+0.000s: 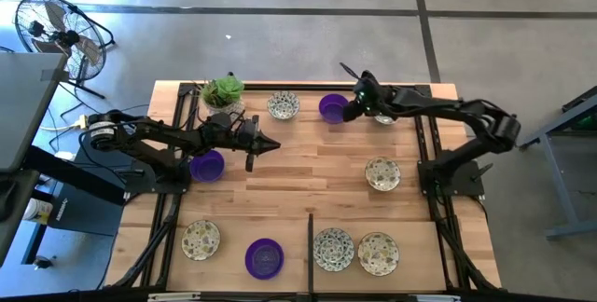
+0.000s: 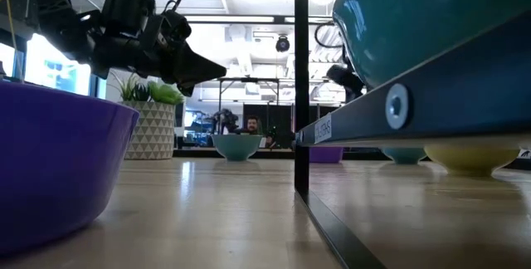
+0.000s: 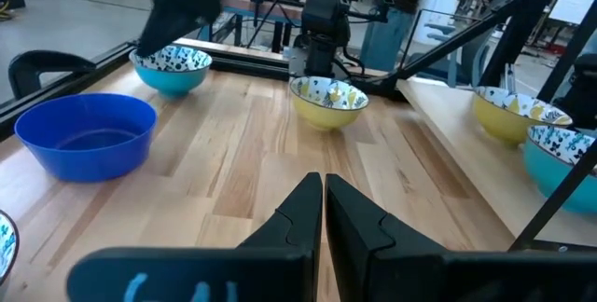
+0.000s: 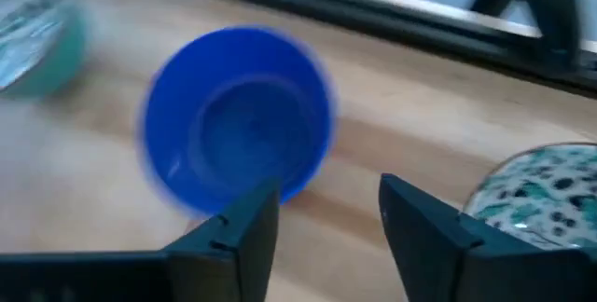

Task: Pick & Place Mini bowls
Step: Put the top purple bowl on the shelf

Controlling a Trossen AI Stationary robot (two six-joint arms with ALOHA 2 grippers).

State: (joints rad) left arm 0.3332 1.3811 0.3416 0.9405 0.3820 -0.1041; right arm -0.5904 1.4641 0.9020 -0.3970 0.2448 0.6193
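Several mini bowls sit on their bases on the wooden table, some purple and some cream with green speckles. My right gripper [image 1: 348, 112] is open by the right rim of the far purple bowl [image 1: 332, 107]. In the right wrist view that bowl [image 4: 238, 120] lies just ahead of the open fingers [image 4: 322, 213], nearest one fingertip [image 4: 261, 199]. A speckled bowl [image 4: 541, 195] sits beside it. My left gripper [image 1: 272, 144] is shut and hovers above the table middle [image 2: 211, 71], right of another purple bowl [image 1: 207, 164]. Its shut fingers [image 3: 323, 188] point across bare wood. My right gripper comes at the far purple bowl slanting down from the table's right, with its fingers open. One fingertip [image 4: 261, 199] overlaps the bowl's near rim [image 4: 280, 185] in the blurred wrist view. I cannot tell whether it touches the bowl.
A potted green plant [image 1: 222, 92] stands at the far left, with a speckled bowl [image 1: 283, 105] beside it. Another speckled bowl [image 1: 382, 173] sits at mid right. Along the near edge are speckled bowls [image 1: 201, 239], [image 1: 333, 249], [image 1: 378, 253] and a purple one [image 1: 264, 257]. A dark upright bar [image 2: 300, 86] stands at the near edge.
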